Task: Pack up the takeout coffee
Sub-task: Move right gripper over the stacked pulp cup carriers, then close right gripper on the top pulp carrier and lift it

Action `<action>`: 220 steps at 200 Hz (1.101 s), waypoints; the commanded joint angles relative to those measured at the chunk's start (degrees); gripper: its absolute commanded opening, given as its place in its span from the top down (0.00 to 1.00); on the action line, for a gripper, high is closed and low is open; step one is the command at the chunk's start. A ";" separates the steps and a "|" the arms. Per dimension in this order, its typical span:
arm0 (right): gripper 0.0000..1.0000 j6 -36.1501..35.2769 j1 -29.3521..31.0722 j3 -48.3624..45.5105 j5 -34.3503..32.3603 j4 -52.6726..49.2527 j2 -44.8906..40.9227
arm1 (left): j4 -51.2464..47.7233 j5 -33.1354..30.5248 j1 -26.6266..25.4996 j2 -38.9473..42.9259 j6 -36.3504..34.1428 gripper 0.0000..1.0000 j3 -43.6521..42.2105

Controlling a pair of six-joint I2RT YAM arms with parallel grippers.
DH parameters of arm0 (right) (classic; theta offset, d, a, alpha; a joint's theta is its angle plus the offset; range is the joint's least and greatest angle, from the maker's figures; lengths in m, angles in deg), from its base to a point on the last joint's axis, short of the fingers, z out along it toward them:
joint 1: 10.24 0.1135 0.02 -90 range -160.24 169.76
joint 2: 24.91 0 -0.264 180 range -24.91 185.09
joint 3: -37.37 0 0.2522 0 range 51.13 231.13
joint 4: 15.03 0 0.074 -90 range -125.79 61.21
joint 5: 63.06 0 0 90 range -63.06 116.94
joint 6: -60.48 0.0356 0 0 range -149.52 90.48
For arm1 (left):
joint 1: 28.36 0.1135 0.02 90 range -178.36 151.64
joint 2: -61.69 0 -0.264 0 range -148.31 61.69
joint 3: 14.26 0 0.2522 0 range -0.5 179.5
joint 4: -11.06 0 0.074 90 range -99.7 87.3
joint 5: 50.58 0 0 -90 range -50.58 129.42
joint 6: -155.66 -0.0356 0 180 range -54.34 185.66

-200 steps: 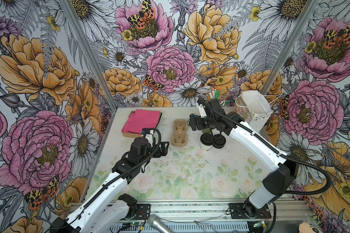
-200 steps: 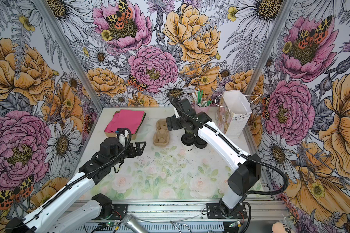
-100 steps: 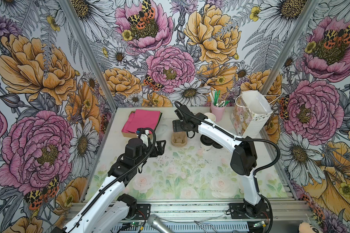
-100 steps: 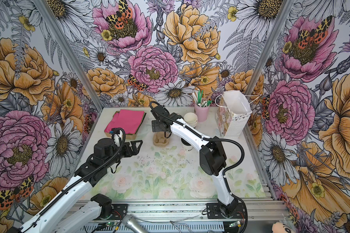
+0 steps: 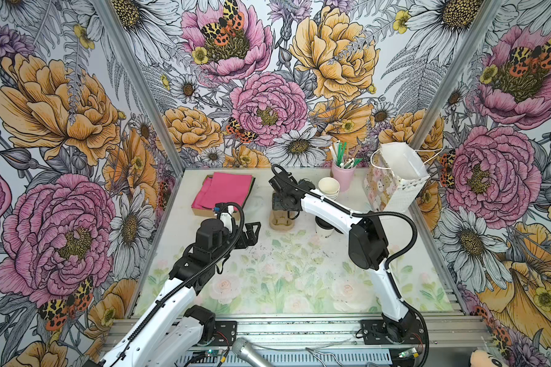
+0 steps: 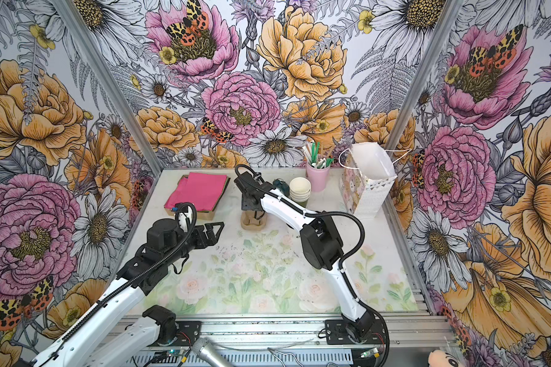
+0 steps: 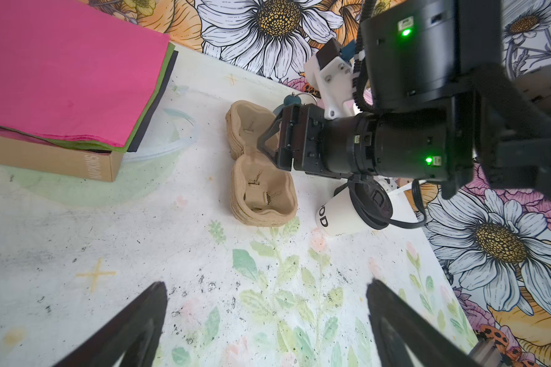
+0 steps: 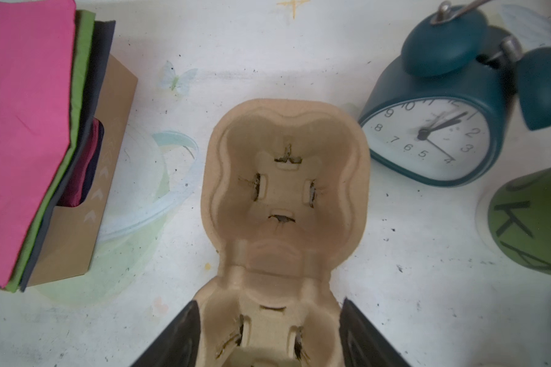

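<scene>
Right tool (image 8: 269, 302) has swung left, astride the cup carrier (image 8: 287, 190).

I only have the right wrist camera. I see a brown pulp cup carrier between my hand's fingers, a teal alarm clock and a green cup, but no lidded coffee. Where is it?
Observer: The small white paper cup with the round black plastic lid stands on the table right beside the brown pulp cup carrier, under the right arm.
Operator: Is the left hand anywhere near it?
Observer: No. The left hand hovers open and empty on the carrier's other side, apart from it.
Operator: And where would the coffee get packed?
Observer: A floral paper gift bag stands open at the far right corner, next to a pink cup of straws.
</scene>
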 commanded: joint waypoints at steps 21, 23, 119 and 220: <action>0.35 0.54 0.41 3.81 -1.74 0.11 4.09 | 1.51 1.41 0.53 1.02 0.51 0.01 -1.28; 0.36 0.45 0.41 3.89 -1.73 0.11 4.22 | 1.51 1.45 0.51 1.02 0.51 0.01 -1.23; 0.52 -0.39 0.41 6.43 -2.88 0.03 8.08 | 1.69 1.23 0.61 1.66 0.38 0.01 -1.74; 0.63 -1.49 0.49 6.64 -4.38 -0.07 8.76 | 1.69 1.32 0.65 1.64 0.46 0.01 -1.77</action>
